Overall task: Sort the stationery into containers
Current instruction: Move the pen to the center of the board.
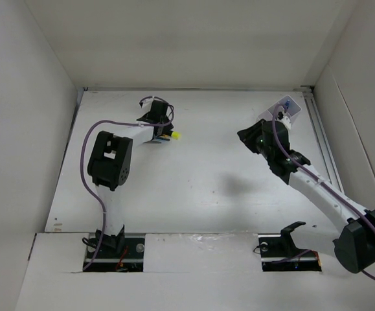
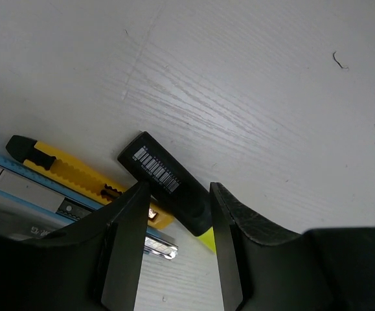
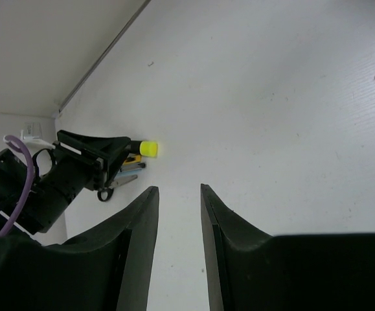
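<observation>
A short black highlighter point(image 2: 164, 175) with a barcode label and a yellow end point(image 1: 175, 136) lies on the table at the back left. My left gripper point(image 2: 179, 194) is open, with one finger point(image 2: 132, 233) on each side of the highlighter's black body. A yellow-and-black pen-like item point(image 2: 64, 172) lies beside it. The right wrist view shows the scissors' black handle ring point(image 3: 104, 194) under the left gripper. My right gripper point(image 3: 177, 191) is open and empty above the table, right of centre point(image 1: 247, 135). The white box point(image 1: 289, 107) stands at the back right, with something blue in it.
A blue-edged flat item point(image 2: 19, 188) and a metal blade tip point(image 2: 158, 246) lie by the yellow item. White walls point(image 1: 32, 129) enclose the table on three sides. The left arm's elbow point(image 1: 109, 159) hangs over the left side.
</observation>
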`<state>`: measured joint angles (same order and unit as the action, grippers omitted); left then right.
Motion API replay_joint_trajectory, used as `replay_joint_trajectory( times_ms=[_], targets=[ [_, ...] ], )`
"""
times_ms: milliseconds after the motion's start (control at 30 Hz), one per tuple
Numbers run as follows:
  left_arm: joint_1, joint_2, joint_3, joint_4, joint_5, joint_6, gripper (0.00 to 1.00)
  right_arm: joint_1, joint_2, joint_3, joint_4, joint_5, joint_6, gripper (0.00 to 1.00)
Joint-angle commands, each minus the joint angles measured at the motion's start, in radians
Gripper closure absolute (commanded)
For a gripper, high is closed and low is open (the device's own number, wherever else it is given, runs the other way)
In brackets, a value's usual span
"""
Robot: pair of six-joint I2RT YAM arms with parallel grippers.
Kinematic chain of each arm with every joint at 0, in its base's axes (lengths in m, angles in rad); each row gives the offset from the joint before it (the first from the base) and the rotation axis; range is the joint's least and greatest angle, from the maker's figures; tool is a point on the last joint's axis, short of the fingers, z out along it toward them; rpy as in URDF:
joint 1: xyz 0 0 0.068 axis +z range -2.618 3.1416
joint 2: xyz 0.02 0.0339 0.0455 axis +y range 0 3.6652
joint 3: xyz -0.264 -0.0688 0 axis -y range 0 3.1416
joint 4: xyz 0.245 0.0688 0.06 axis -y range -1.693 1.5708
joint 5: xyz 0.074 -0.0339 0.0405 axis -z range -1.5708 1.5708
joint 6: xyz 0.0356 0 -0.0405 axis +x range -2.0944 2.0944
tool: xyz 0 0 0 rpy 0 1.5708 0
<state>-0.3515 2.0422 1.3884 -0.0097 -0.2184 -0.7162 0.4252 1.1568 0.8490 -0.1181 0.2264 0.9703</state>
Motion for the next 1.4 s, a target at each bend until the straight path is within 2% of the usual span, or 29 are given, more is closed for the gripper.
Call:
replay_joint_trajectory(
  times_ms=[0,433,600,767,867,933,1033,1133,1200,1233,1367],
  targets=[
    [0.0,0.006,0.037,-0.009,-0.013,0.001,0.62,-0.005,-0.006,-0.002,0.012,-0.022,-0.016,0.62],
    [0.0,0.067,0.113,-0.009,0.017,0.02,0.62,-0.005,0.012,-0.002,0.023,-0.042,-0.016,0.62],
    [0.0,0.099,0.146,-0.009,0.039,0.053,0.55,-0.005,0.012,-0.002,0.023,-0.042,-0.016,0.62],
    [-0.038,0.119,0.167,-0.032,0.015,0.078,0.55,-0.005,0.012,-0.002,0.023,-0.042,-0.016,0.62],
    [-0.049,0.13,0.167,-0.032,0.014,0.089,0.58,-0.005,0.012,-0.002,0.032,-0.042,-0.016,0.58],
    [-0.058,0.13,0.167,-0.032,0.023,0.089,0.61,-0.014,0.012,-0.002,0.032,-0.042,-0.016,0.51],
    [-0.058,0.139,0.158,-0.022,0.033,0.089,0.69,-0.014,0.012,-0.002,0.032,-0.051,-0.016,0.4],
    [-0.058,0.139,0.147,-0.022,0.045,0.1,0.76,-0.025,0.012,-0.002,0.032,-0.052,-0.016,0.33],
    [-0.058,0.139,0.147,-0.022,0.056,0.1,0.76,-0.034,0.012,-0.002,0.032,-0.061,-0.016,0.32],
    [-0.058,0.139,0.138,-0.013,0.066,0.11,0.7,-0.034,0.012,-0.002,0.032,-0.061,-0.016,0.32],
    [-0.067,0.139,0.161,-0.038,0.096,0.139,0.59,-0.034,0.003,-0.002,0.032,-0.07,-0.016,0.28]
  ],
)
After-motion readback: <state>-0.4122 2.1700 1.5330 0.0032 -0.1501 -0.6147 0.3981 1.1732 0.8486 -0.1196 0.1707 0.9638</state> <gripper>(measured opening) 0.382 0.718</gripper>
